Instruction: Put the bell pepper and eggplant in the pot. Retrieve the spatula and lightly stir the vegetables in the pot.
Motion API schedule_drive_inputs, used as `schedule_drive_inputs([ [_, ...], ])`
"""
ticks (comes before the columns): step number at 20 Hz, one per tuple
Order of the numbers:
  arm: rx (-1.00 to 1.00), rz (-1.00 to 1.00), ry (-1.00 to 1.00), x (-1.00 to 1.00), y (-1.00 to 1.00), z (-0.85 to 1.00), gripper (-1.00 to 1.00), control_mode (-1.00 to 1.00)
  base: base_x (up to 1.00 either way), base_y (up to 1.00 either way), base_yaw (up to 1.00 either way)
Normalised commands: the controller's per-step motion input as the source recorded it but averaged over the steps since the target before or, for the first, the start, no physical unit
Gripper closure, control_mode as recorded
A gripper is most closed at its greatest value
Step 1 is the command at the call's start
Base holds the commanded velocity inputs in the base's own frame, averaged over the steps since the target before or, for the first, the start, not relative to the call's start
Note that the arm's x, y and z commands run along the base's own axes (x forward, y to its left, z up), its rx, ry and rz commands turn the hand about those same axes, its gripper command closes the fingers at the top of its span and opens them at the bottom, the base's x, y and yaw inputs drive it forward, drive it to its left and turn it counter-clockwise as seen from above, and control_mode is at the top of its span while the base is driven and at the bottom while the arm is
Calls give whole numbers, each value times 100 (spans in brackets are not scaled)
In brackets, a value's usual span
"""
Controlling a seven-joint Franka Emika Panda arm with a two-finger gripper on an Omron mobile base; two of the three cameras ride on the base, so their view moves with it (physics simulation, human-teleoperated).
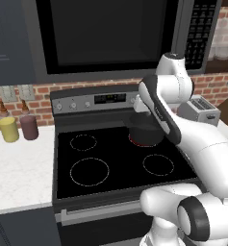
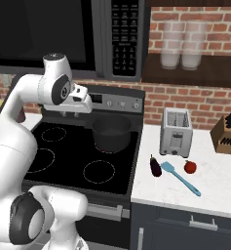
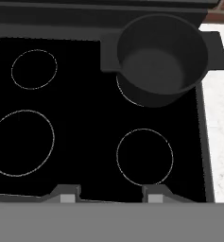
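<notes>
1. Nearest the hand camera, the gripper (image 3: 108, 197) hangs over the flat, glossy black glass stovetop (image 3: 85, 142); its two dark fingertips stand apart with nothing between them.
2. The round dark grey metal pot (image 3: 158, 61), straight-walled, sits empty on the rear right burner.
3. On the speckled white counter (image 2: 209, 188) lie the small dark purple eggplant (image 2: 156, 166), the slim pale blue spatula (image 2: 180, 178) and the small, smooth red bell pepper (image 2: 190, 167).
4. Risks: the rounded vegetables may slip or roll when pinched; the arm's swing could knock the boxy chrome toaster (image 2: 176, 132).
</notes>
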Motion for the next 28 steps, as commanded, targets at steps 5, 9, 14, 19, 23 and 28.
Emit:
schedule_drive_inputs([
  [5,0,0,-1,-8,0,0,-100,-100,0,0,0],
  [9,0,0,0,-20,-38,0,-100,-100,0,0,0],
  [14,0,-2,-1,-14,-88,-3,-100,-100,0,0,0],
  [19,0,-3,0,-2,-100,-15,-100,-100,0,0,0],
  [23,0,-5,0,0,-100,-28,-100,-100,0,0,0],
  [28,0,-5,0,0,-100,-41,-100,-100,0,0,0],
])
